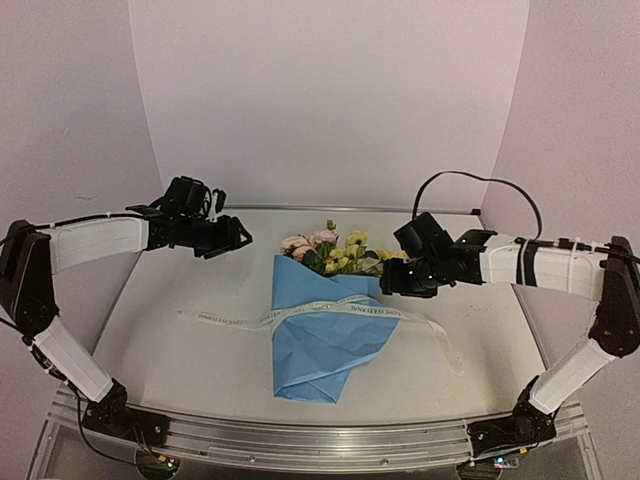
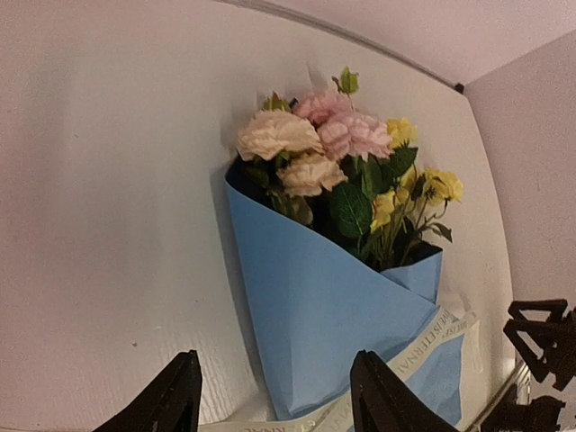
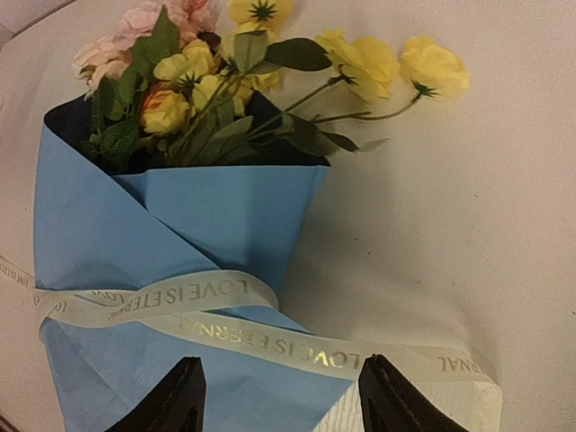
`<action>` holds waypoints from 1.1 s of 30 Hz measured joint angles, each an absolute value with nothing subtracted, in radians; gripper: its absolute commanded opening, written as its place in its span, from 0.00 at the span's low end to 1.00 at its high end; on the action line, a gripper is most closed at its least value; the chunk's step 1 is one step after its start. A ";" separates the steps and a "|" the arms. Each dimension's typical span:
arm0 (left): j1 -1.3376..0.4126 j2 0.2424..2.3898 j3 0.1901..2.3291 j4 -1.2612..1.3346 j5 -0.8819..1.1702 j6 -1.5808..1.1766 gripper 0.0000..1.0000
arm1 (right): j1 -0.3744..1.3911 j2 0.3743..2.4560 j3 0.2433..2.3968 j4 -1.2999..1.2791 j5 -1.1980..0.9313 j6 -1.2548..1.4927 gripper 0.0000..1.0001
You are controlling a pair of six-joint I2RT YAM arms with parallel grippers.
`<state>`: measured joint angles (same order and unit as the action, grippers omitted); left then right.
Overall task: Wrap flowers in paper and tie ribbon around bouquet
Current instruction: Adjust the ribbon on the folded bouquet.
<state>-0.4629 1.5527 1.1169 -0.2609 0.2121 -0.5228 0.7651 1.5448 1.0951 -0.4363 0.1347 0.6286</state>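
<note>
The bouquet lies flat mid-table: a bright blue paper [image 1: 320, 335] cone with pink and yellow flowers [image 1: 328, 250] at its far, wide rim. A cream ribbon [image 1: 230, 318] with gold lettering crosses over the cone and trails onto the table on both sides. My left gripper [image 1: 243, 239] hovers open left of the blossoms, holding nothing. The left wrist view has the paper [image 2: 315, 297] and flowers [image 2: 315, 144] beyond that gripper [image 2: 274, 396]. My right gripper [image 1: 385, 281] stands open at the cone's right rim. In its wrist view, the right gripper [image 3: 281, 400] is empty above the crossed ribbon [image 3: 297, 346] and paper [image 3: 225, 216].
Pale walls close the table on the left, back and right. A metal rail [image 1: 320, 435] runs along the near edge between the arm bases. A black cable [image 1: 480, 180] loops above the right arm. The right gripper's black fingers [image 2: 540, 342] show in the left wrist view.
</note>
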 measured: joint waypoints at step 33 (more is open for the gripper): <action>-0.677 2.157 1.600 -0.270 0.500 -0.664 0.46 | 0.796 1.866 1.236 -0.352 0.050 0.382 0.35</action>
<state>-0.6773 2.1566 1.5998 -0.2703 0.5001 -0.6635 0.7956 1.8656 1.2363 -0.3515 0.0499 0.3816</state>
